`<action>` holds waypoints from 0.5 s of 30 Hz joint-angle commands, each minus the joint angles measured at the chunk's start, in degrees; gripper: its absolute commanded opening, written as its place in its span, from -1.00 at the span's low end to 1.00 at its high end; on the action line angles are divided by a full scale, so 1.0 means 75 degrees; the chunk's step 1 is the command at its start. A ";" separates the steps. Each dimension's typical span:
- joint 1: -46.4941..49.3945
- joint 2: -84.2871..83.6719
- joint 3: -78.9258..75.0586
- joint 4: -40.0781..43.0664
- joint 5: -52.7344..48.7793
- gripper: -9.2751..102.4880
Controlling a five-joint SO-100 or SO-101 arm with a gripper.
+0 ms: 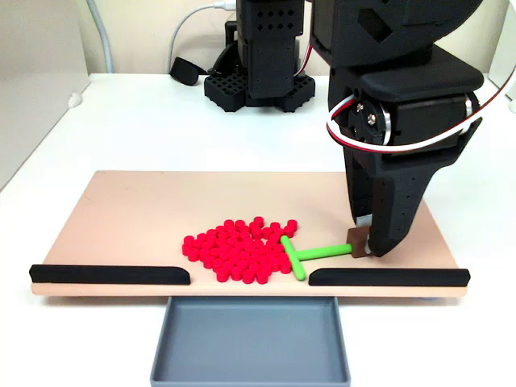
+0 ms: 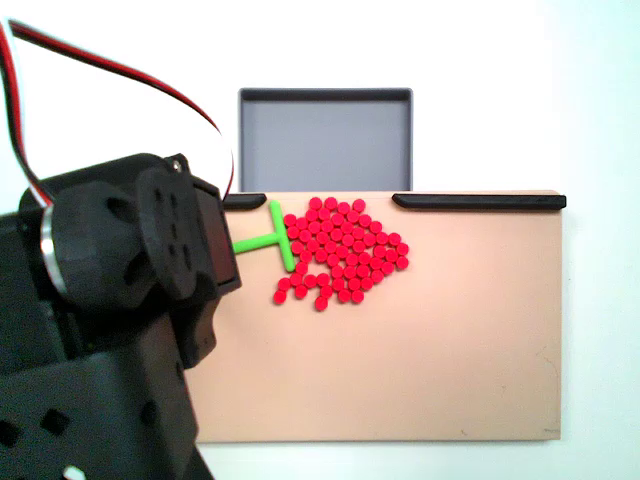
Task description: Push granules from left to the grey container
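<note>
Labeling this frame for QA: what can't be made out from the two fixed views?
- Gripper jaws: in a fixed view the arm's black body covers them, so the grip on the green pusher stem is unclear.
- In a fixed view, the arm hides the pusher stem's far end and the left black strip.
- Grey container: its front is cut off by the bottom edge.
- Granules: too small and packed to count.

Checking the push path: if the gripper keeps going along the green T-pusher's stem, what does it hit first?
The gripper holds the green T-shaped pusher by its stem end. Its crossbar already sits at the edge of the cluster of tiny red cylindrical granules, so those come first. Contact looks made, though depth is unclear.
</note>
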 commanded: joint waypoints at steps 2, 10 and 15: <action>0.0105 -0.0023 0.0035 -0.0047 -0.0164 -0.84; 0.0152 -0.0035 0.0035 -0.0047 -0.0527 -0.84; 0.0176 -0.0012 0.0035 -0.0047 -0.0773 -0.84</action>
